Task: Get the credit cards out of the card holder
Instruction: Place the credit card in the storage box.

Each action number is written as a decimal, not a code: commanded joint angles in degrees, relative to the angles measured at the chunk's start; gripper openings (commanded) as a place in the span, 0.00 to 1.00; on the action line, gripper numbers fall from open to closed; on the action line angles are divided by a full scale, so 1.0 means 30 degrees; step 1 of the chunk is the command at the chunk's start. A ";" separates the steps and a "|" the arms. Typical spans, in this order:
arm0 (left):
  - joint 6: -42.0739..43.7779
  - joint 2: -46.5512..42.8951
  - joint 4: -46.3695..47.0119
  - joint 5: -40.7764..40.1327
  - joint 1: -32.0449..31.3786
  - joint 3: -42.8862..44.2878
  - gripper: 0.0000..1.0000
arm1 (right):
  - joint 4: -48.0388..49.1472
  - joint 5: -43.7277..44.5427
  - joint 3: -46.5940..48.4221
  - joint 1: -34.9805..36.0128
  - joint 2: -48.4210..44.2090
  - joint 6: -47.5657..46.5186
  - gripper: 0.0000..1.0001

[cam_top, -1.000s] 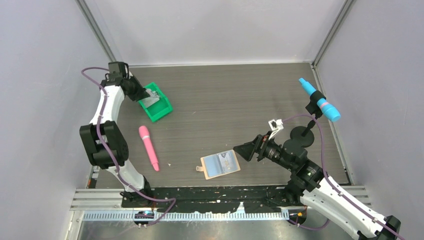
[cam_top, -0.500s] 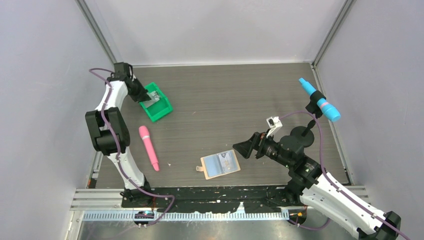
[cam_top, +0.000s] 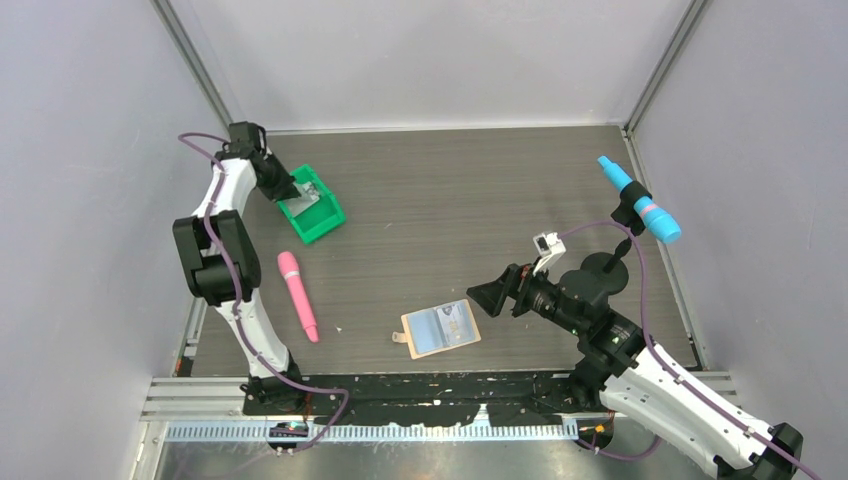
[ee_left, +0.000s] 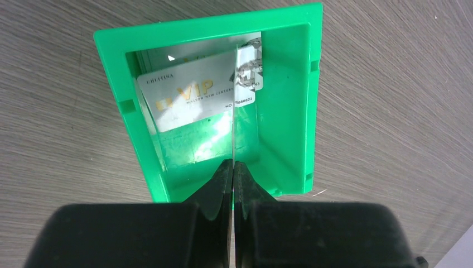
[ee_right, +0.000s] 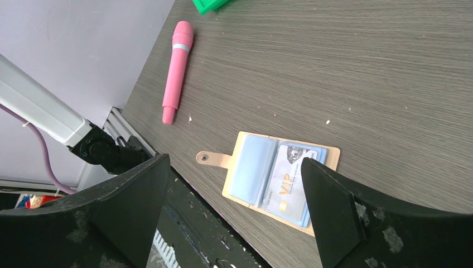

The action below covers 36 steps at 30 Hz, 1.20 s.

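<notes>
1. The left tool (ee_left: 232, 163) was pressed together, pinching a held credit card (ee_left: 232, 139) that showed only as a thin edge running straight out from its fingertips.
2. Directly below this tool stood the green bin (ee_left: 284, 111) on the desk (ee_left: 390, 84), and the held card's edge hung over the bin's open inside.
3. Just beyond the left tool's fingertips, a VIP credit card (ee_left: 184, 97) with gold lettering lay inside the bin, leaning against its far wall.
4. The right tool (ee_right: 234, 162) was spread wide and held nothing, with its two fingers (ee_right: 128, 206) well apart.
5. Beneath the right tool, between its fingers, the card holder (ee_right: 245, 146) lay open and flat on the desk, apart from both fingers.
6. A remaining credit card (ee_right: 293, 181), also marked VIP, sat in the holder's half nearer the right-hand finger; the other half showed a plain blue panel (ee_right: 251, 170).
7. The strap tab (ee_right: 212, 159) stuck out toward the left-hand finger.
8. Farther ahead of the right tool, a pink microphone (ee_right: 177, 70) lay on the desk, well apart from the holder.
</notes>
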 commanded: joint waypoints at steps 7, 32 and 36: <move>0.0080 0.0059 0.1410 -0.0292 0.0112 0.0376 0.00 | 0.0167 0.0609 0.0970 -0.0135 0.0034 -0.0548 0.96; -0.0212 0.0786 0.1207 -0.1392 0.0109 0.0684 0.21 | 0.0165 0.0646 0.1234 -0.0165 0.0436 -0.0771 0.95; -0.0210 0.0771 0.0968 -0.1709 0.0115 0.0958 0.24 | 0.0174 0.0662 0.1259 -0.0164 0.0427 -0.0801 0.95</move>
